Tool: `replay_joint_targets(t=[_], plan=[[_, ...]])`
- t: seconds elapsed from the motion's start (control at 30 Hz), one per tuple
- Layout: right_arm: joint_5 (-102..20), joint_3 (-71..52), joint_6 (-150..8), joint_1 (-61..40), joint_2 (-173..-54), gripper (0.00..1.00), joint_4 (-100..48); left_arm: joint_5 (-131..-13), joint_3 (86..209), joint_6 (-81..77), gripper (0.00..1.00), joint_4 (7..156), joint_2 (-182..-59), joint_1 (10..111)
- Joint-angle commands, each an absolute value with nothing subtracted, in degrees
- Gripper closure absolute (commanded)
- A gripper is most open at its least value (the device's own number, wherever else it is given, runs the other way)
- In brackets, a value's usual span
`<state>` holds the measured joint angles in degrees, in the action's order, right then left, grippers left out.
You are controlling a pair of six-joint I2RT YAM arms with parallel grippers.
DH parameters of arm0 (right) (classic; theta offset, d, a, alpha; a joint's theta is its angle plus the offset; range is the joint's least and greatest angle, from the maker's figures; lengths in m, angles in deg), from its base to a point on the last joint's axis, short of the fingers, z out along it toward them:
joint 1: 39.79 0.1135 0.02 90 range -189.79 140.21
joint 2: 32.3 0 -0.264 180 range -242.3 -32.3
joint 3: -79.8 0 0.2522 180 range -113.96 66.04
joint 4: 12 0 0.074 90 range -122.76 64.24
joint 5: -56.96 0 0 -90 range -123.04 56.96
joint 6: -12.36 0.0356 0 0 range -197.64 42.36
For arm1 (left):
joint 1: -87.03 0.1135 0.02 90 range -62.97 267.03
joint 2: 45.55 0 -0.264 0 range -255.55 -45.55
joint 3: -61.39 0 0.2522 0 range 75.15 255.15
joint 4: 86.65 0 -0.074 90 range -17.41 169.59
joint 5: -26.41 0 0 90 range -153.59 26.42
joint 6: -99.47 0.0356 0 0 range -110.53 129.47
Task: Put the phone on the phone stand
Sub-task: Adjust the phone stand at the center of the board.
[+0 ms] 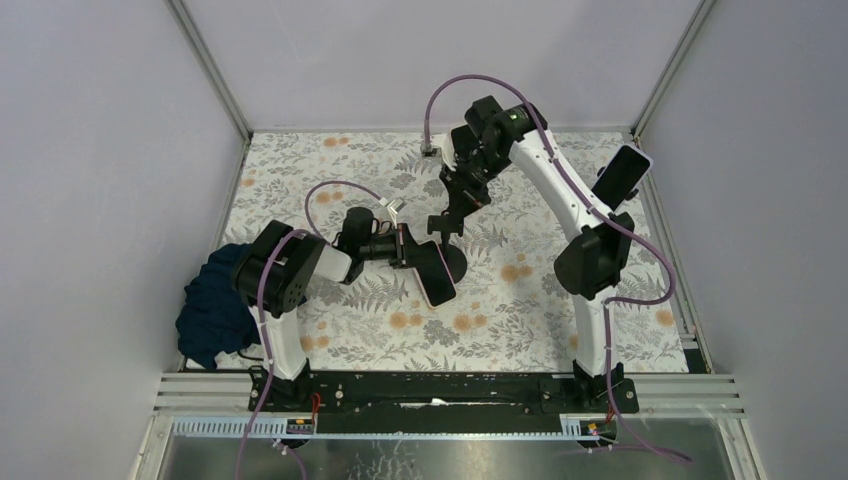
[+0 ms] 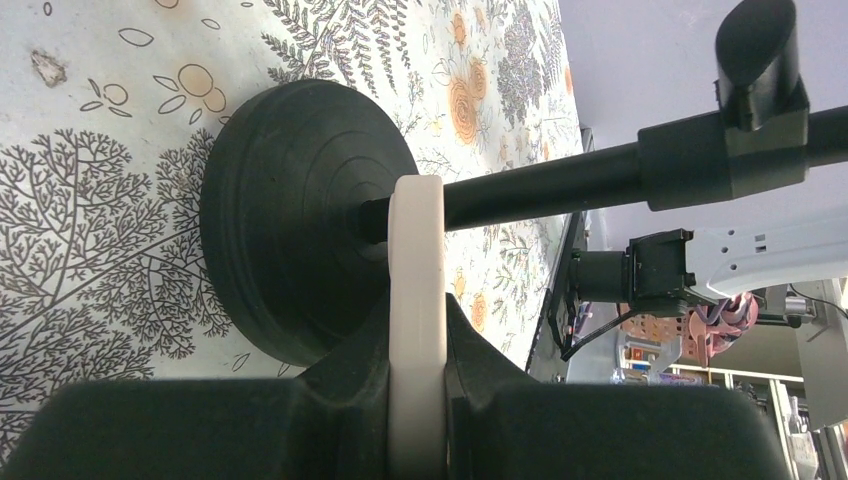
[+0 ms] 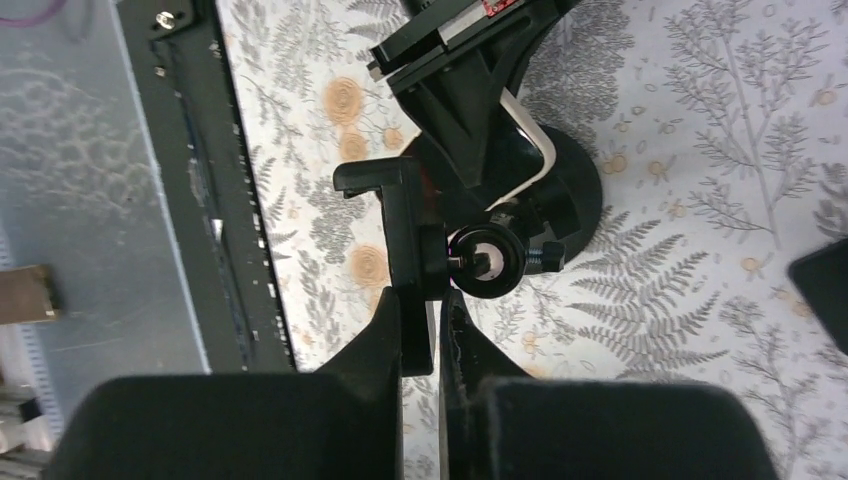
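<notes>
Left gripper [image 2: 417, 335] is clamped on the edge of the white-cased phone [image 2: 415, 240]. It holds the phone edge-on just beside the round black base of the phone stand [image 2: 290, 250], near the middle of the top view. Right gripper [image 3: 422, 305] is pinched narrowly on the stand's black cradle plate [image 3: 408, 235], above the base. The base sits on the floral surface [image 1: 330, 170]. A blue cloth [image 1: 210, 305] lies at the surface's left edge.
</notes>
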<state>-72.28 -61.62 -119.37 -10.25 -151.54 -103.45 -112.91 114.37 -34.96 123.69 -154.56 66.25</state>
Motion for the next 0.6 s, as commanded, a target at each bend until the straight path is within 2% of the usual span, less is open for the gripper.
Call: replay_joint_targets(t=[0.0,0.27,0.33,0.37,0.5,0.57], plan=[[-80.4,-65.1,-116.2,-13.0,-154.8,0.99,-110.5,-103.8,113.4,-26.3,1.0,115.1,-158.5,66.7],[-87.5,-60.5,-113.3,-14.7,-156.4,0.98,-110.7,-104.0,113.8,-26.3,1.0,115.0,-159.4,66.9],[-86.9,-60.8,-113.2,-14.7,-157.0,0.95,-110.6,-104.1,114.0,-26.3,1.0,114.9,-159.2,66.9],[-86.8,-61.4,-113.2,-14.9,-157.0,0.89,-110.5,-104.1,114.0,-26.3,1.0,114.9,-159.0,66.9],[-85.2,-65.5,-112.4,-15.1,-154.2,0.52,-108.4,-104.2,114.0,-26.5,1.0,114.8,-158.1,66.9],[-83.2,-66.8,-110.7,-15.2,-151.5,0.4,-105.0,-104.1,114.1,-26.5,1.0,114.8,-158.0,66.8]])
